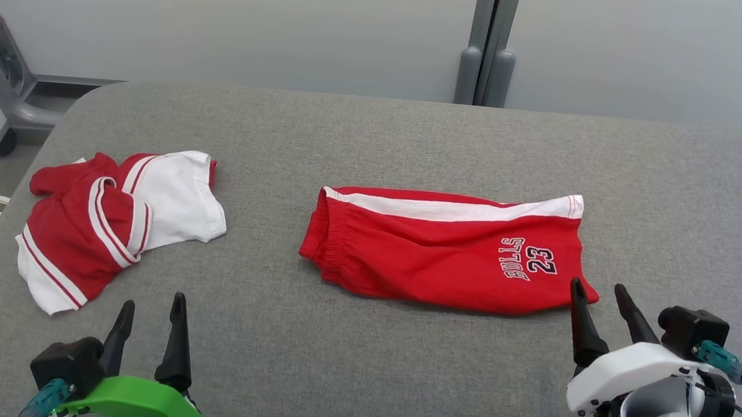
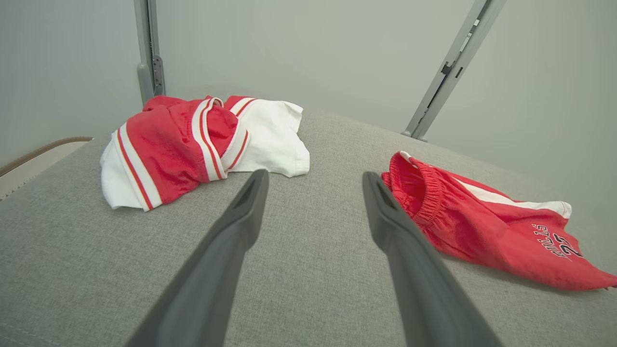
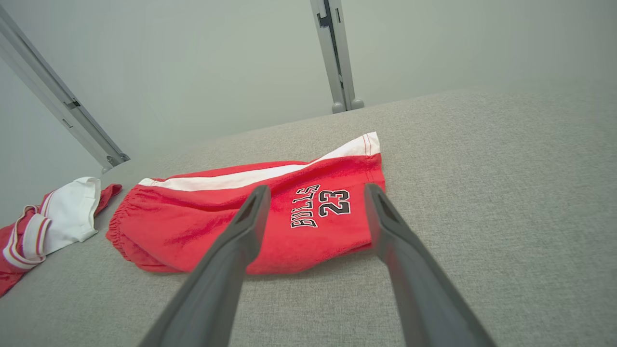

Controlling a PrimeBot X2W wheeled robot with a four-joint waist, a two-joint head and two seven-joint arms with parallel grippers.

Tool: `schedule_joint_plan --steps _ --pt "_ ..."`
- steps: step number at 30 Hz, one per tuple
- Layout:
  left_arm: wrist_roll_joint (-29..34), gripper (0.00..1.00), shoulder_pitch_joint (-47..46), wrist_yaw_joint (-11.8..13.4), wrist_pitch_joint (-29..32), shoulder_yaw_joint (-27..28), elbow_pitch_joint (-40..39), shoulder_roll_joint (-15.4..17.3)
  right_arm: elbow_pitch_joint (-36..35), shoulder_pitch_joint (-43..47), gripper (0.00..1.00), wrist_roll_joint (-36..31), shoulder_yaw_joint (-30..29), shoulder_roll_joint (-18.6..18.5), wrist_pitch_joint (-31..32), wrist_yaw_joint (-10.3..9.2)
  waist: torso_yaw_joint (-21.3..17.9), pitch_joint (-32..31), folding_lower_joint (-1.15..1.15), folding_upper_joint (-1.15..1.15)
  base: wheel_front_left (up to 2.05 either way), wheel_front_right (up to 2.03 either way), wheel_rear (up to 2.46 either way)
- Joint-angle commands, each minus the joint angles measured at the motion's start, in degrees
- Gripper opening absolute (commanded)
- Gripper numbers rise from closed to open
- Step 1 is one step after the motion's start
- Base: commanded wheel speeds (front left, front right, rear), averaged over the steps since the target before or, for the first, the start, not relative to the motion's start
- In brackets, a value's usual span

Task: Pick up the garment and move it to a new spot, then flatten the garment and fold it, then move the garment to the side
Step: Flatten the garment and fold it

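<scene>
The left gripper point(image 1: 153, 300) hovers with fingers spread and empty over the near left edge of the grey fabric-covered worktop point(image 1: 417, 139). The right gripper point(image 1: 598, 284), fingers also spread and empty, is poised at the near right corner of the folded red basketball shorts with a white stripe point(image 1: 433, 261), which lie mid-worktop. A crumpled red-and-white jersey point(image 1: 115, 213) lies near the left edge.

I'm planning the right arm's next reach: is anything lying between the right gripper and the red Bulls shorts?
Nothing visible. The open right gripper is at the red shorts' near right corner, over bare grey table. The crumpled red-and-white garment lies apart, far to the left.
</scene>
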Motion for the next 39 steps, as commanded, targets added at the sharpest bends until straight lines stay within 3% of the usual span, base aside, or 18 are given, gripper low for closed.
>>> schedule_joint_plan --steps 1,15,39 --pt "0.49 1.00 1.06 -0.16 -0.11 -0.05 -0.46 0.68 -0.86 1.20 1.00 -0.20 0.44 -0.27 -0.74 0.00 -0.19 -0.01 0.00 0.00 0.00 0.00 0.00" --pt "0.66 1.00 2.30 -0.20 -1.20 0.20 -0.71 1.89 -3.55 6.44 1.00 -0.47 2.19 -0.21 -2.86 0.00 -0.79 -0.08 0.00 0.00 0.00 0.00 0.00" --pt "-0.04 1.00 2.50 0.60 0.30 -0.62 -2.21 2.47 -3.97 6.03 1.00 -0.72 2.16 -0.20 -1.29 0.00 -0.85 0.41 0.00 0.00 0.00 0.00 0.00"
